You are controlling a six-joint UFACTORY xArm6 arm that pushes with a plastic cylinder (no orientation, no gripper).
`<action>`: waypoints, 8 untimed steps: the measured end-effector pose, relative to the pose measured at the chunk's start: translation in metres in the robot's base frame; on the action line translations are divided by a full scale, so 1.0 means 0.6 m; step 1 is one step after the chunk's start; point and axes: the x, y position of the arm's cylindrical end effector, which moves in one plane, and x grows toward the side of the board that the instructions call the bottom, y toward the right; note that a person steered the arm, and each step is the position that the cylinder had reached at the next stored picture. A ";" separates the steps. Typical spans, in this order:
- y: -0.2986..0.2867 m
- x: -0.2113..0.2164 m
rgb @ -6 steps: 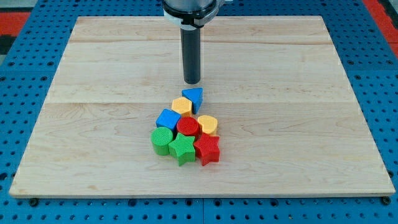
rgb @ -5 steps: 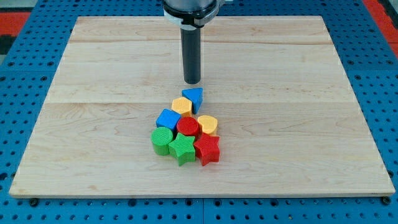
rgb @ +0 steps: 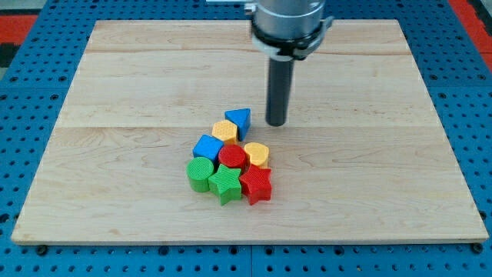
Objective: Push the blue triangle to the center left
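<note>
The blue triangle [rgb: 240, 121] sits at the top of a tight cluster of blocks near the middle of the wooden board [rgb: 115, 85]. My tip [rgb: 277, 123] stands on the board just to the right of the blue triangle, a small gap apart from it. The rod rises straight up from there to the view's top.
Below the triangle the cluster holds a yellow block [rgb: 225, 131], a blue cube [rgb: 207, 146], a red cylinder [rgb: 232, 157], a yellow heart-like block [rgb: 257, 154], a green cylinder [rgb: 201, 174], a green star [rgb: 225, 185] and a red star [rgb: 256, 184]. The board lies on a blue perforated base [rgb: 31, 254].
My tip has moved from just above the blue triangle to its right side and slightly lower in the view. The blocks have not moved.
</note>
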 end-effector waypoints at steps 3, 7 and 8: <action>-0.090 0.006; -0.092 -0.020; -0.092 -0.023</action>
